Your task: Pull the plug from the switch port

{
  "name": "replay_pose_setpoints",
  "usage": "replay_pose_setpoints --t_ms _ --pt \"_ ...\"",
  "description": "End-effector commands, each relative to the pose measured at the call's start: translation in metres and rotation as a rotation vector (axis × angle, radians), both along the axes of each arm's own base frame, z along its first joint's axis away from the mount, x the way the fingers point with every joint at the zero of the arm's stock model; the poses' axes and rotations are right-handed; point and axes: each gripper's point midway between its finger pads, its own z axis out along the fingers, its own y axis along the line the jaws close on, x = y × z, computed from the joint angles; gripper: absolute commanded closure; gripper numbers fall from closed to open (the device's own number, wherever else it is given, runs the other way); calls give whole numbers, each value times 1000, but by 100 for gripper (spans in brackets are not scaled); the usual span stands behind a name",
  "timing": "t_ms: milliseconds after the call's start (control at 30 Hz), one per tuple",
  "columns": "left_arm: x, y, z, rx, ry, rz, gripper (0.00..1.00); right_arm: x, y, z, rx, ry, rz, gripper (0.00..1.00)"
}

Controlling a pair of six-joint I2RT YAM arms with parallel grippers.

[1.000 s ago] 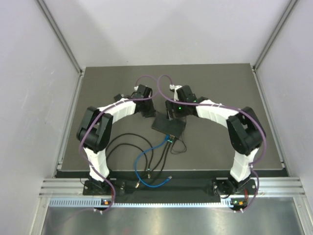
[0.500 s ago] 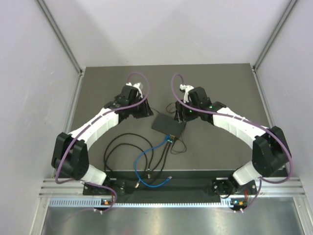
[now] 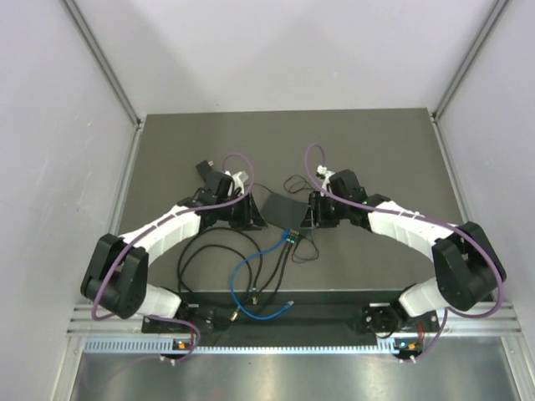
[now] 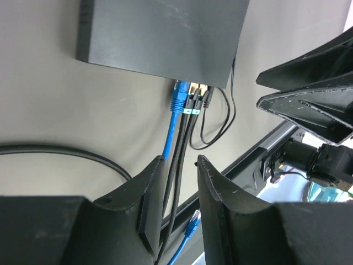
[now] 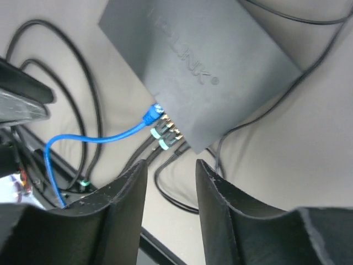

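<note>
The switch [image 3: 282, 209] is a flat black box lying between my two grippers. Its near edge carries a row of plugs [image 3: 289, 236]: a blue plug [image 4: 178, 100] [image 5: 150, 115] and black plugs with teal bands [image 4: 194, 102] [image 5: 164, 138]. My left gripper [image 3: 253, 219] [image 4: 180, 160] hovers open to the switch's left, and the cables show through the gap below its jaws without being held. To the switch's right, my right gripper [image 3: 311, 215] [image 5: 171, 164] is open too, with nothing between its fingers, a short way off the plug row.
A blue cable [image 3: 249, 269] and several black cables [image 3: 201, 246] loop from the plugs toward the table's front rail [image 3: 292, 313]. A thin black lead [image 3: 292, 180] runs behind the switch. A small black block [image 3: 206, 167] lies at the back left.
Both arms have swung up and toward the near side, so the grippers now flank the switch. The left jaws went from shut to open. The right jaws have narrowed.
</note>
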Motion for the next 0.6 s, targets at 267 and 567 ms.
replay_pose_setpoints --t_ms 267,567 --pt "-5 -17 -6 -73 -15 -60 63 12 29 19 151 -47 25 71" --pt "0 -32 -31 -94 57 -66 64 26 41 -2 134 -27 64 88"
